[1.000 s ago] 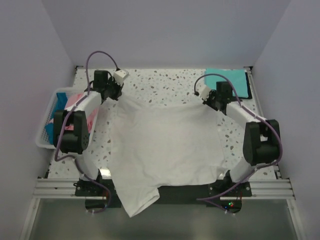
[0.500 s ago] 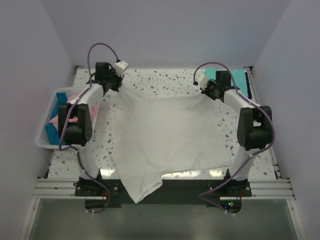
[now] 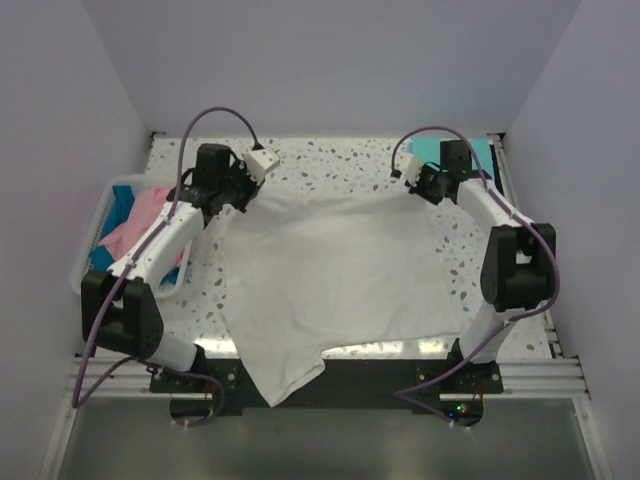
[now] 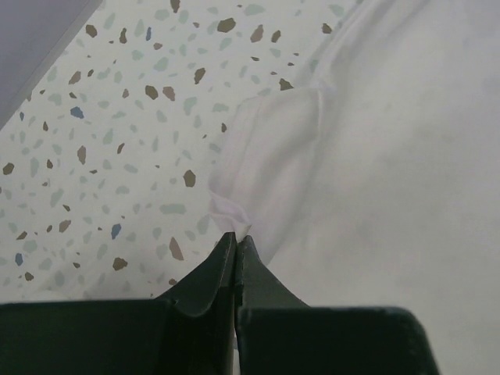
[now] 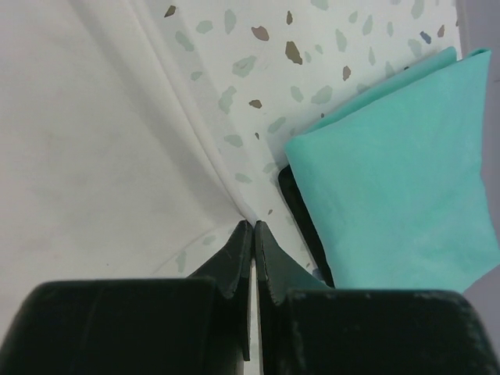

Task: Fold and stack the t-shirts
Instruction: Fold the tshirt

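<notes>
Left gripper and right gripper each clamped on a far corner of the white t-shirt, spread mid table, one end drooping off the near edge; I read this as flattening, so next I lower the corners, release, start folding.

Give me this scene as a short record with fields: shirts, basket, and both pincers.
white t-shirt: spread on the table, near part hanging over the front edge
left pincer: shut on the white t-shirt's far left corner
right pincer: shut on its far right corner
teal t-shirt: folded, at the table's far right corner
basket: at the table's left edge, holding pink t-shirt and blue t-shirt
</notes>
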Controlling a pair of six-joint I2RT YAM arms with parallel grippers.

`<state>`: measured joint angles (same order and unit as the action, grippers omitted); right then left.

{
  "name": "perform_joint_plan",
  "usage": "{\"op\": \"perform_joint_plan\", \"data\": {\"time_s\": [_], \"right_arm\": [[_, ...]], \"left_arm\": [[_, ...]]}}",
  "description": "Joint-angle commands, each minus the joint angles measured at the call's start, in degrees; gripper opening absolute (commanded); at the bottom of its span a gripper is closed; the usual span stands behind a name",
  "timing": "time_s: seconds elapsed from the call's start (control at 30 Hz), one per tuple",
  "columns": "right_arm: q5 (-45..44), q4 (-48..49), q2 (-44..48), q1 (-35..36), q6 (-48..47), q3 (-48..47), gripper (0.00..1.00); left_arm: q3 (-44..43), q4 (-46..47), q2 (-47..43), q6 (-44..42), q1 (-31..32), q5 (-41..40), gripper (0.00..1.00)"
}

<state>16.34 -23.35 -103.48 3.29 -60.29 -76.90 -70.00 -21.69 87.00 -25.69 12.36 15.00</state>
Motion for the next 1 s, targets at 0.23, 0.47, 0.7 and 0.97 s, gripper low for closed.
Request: {"op": "perform_joint_plan", "data": {"time_s": [0.23,0.47,0.7,0.97], "right_arm": [[3.8,-7.4,7.4,-3.1,-10.3,4.0,0.0],[2.6,-3.6,4.6,-3.1,-10.4,9.1,0.0],[1.9,-4.2,3.3,-3.0,-10.3,9.0,0.0],[2.4,-6.5,4.8,-3.0,-10.5,7.0,0.0]], "left_arm": [[13.5,-11.0,-11.7,-2.3,2.5,-3.0,0.0],[21.7,-9.7,-12.5,-2.6,3.5,0.7,0.0],[21.9,-9.3,-7.6,1.6,4.1,2.0,0.0],[18.3,-12.3,-7.3,0.3,4.1,0.9,0.0]]}}
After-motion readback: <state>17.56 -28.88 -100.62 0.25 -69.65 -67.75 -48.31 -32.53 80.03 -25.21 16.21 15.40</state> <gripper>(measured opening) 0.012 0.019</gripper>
